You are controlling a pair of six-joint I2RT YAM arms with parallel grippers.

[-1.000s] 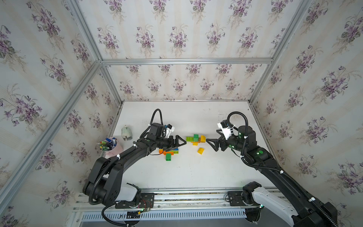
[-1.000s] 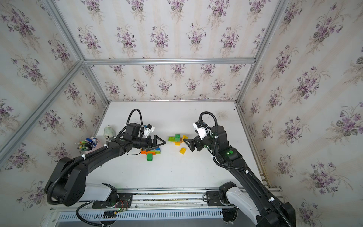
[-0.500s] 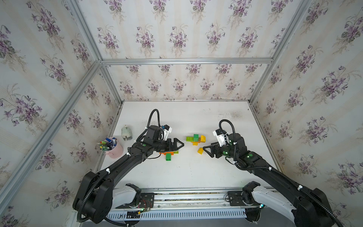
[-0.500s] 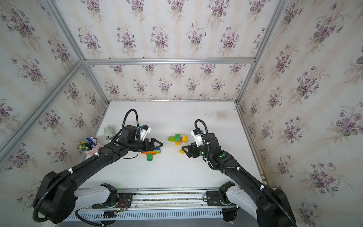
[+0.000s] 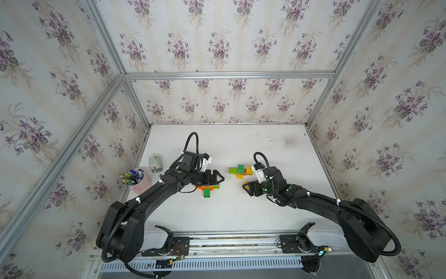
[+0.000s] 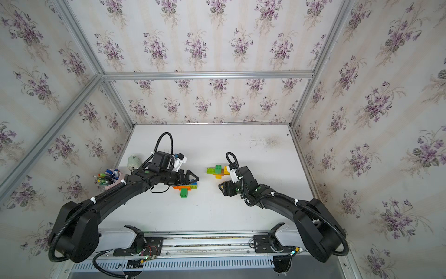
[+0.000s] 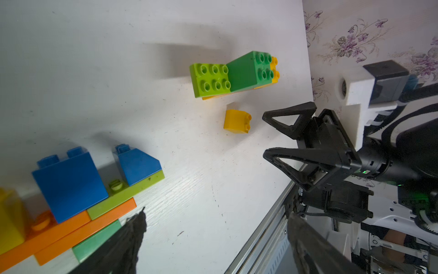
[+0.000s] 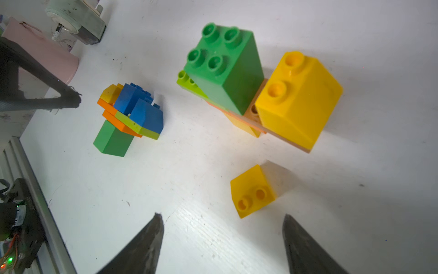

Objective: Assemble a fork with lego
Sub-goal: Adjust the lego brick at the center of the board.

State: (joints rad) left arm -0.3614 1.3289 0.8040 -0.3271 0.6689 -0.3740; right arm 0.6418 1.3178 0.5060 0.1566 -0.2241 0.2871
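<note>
Yellow brick (image 8: 254, 191) lies loose on the desk (image 5: 241, 212), just ahead of our spread right pincer (image 7: 266, 135). Left pincer (image 5: 218, 179) spread, empty, over the orange-blue stack (image 5: 207, 188).

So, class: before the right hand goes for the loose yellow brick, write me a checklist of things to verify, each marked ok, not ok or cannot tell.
1. Loose yellow brick lies alone on the table, apart from the other bricks: ok.
2. Right hand is open, nothing between its fingers: ok.
3. Brick sits centred between those fingers: not ok; it lies ahead, nearer one finger.
4. Green and yellow cluster is clear of the approach: ok, it stands beyond the brick.
5. Left hand is out of the way, over the blue and orange assembly: ok.
6. Brick lies studs up: not ok; it rests on its side.
</note>
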